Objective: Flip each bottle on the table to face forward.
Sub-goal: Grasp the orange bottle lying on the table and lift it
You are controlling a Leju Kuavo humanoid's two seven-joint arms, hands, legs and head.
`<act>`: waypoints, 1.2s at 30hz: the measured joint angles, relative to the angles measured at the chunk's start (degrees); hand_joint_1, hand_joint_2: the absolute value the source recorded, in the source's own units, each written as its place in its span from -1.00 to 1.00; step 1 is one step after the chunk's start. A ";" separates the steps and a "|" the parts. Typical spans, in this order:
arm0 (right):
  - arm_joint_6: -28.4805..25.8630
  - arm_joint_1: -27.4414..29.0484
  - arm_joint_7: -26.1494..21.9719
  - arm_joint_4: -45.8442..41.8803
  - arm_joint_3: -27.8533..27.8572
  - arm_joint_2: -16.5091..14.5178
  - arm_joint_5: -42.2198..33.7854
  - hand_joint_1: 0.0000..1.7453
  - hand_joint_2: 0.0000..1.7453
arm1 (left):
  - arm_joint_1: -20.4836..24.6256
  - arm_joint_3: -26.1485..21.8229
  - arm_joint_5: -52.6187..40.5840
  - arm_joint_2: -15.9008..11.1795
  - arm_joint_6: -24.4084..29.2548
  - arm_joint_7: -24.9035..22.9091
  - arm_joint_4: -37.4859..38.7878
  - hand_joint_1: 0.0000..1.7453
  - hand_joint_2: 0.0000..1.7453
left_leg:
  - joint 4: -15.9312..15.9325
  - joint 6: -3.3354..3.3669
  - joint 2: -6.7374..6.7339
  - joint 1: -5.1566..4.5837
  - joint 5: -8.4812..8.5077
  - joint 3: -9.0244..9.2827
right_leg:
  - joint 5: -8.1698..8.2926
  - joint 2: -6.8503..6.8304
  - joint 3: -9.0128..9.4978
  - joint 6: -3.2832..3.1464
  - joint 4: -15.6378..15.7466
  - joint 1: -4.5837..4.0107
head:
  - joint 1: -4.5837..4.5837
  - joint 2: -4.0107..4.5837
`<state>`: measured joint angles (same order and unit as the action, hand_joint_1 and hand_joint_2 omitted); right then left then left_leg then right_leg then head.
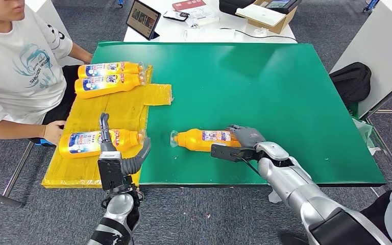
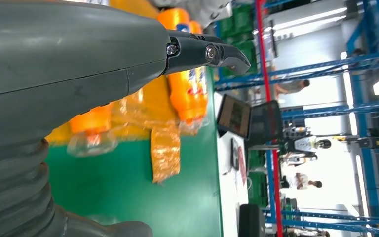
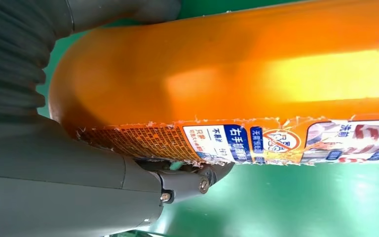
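— So, where is the right hand?
— On the green surface, wrapped around the base end of a bottle lying on its side, cap pointing toward the yellow sheet. Up close its fingers curl under the label edge.
— And the left hand?
— Raised at the near edge, fingers spread, holding nothing, well above another bottle lying on the sheet.
— Any more bottles?
— Two side by side at the sheet's far end, labels up, near a seated person.
— Anything beyond?
— A white table with a tablet and an open box.
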<state>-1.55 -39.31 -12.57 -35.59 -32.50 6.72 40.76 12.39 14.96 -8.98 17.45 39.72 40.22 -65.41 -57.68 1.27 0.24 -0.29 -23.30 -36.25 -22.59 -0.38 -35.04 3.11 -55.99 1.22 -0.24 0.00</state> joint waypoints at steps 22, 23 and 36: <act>-28.16 17.71 -11.85 -18.36 17.22 -5.54 -15.39 1.00 1.00 | 0.40 1.68 25.97 -1.47 -28.03 -10.72 6.36 -1.00 1.00 | 0.01 -0.01 0.01 0.01 -0.04 -0.07 | -0.04 -0.01 -0.04 -0.01 -0.01 -0.01 | -0.01 0.00; -28.90 18.57 -12.17 -19.55 18.32 -5.96 -15.78 1.00 1.00 | -0.02 1.69 26.49 -1.68 -28.20 -11.12 5.75 -1.00 1.00 | 0.01 -0.01 0.01 0.01 -0.05 -0.08 | -0.04 -0.01 -0.04 -0.01 0.00 -0.01 | -0.01 0.00; -29.66 22.39 -12.75 -25.25 23.24 -7.82 -16.19 1.00 1.00 | -1.61 1.77 27.32 -2.96 -28.42 -12.02 2.62 -1.00 1.00 | 0.01 0.01 0.01 0.00 -0.03 -0.07 | -0.02 0.00 -0.05 -0.01 0.00 -0.01 | 0.00 0.00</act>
<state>-31.21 -16.92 -25.32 -60.83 -9.26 -1.10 24.57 10.78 16.73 18.34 14.49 11.30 28.20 -62.78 -57.67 1.28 0.25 -0.29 -23.33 -36.32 -22.61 -0.38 -35.08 3.11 -55.99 1.21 -0.24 0.00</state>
